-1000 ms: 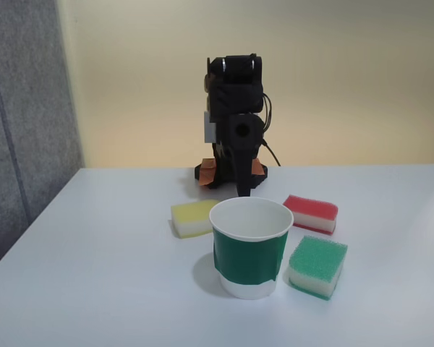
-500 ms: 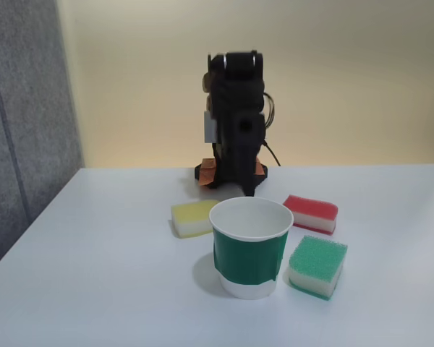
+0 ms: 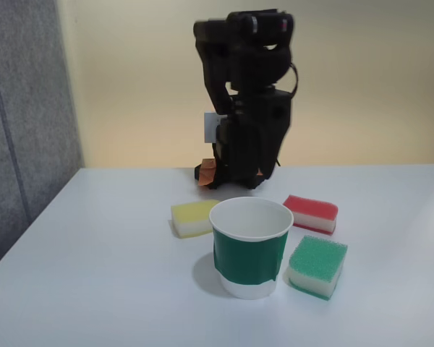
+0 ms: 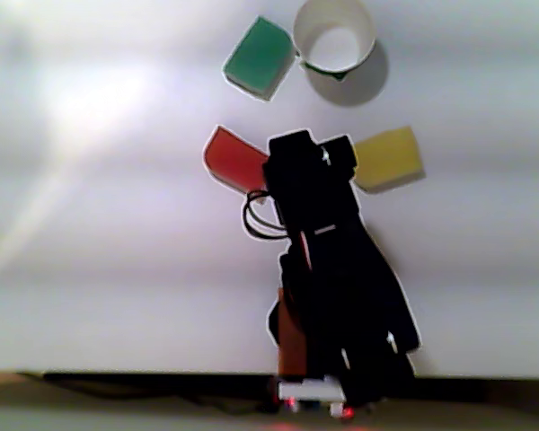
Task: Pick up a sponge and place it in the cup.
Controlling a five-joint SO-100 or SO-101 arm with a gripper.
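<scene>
The sponge (image 3: 311, 213), red-pink on top with a white base, lies flat on the white table to the right of and behind the cup (image 3: 249, 256). The cup is white paper with a wide dark green band, upright and empty. From above, the sponge (image 4: 232, 158) lies just left of the arm's front end, partly covered by it, and the cup (image 4: 304, 31) stands at the top. My black gripper (image 3: 247, 182) hangs downward behind the cup, left of the sponge and apart from it. It is too dark and blurred to read its jaws. The gripper (image 4: 310, 144) holds nothing visible.
A green-topped sponge (image 3: 317, 266) sits at the cup's right front and a yellow sponge (image 3: 194, 217) at its left rear. The same green-topped sponge (image 4: 260, 56) and yellow sponge (image 4: 388, 157) appear from above. A grey panel (image 3: 22, 123) borders the table's left side, with a wall behind.
The arm has unfolded from its low tucked pose: its upper part rose and shifted right in the fixed view. The cup and all three sponges have stayed put.
</scene>
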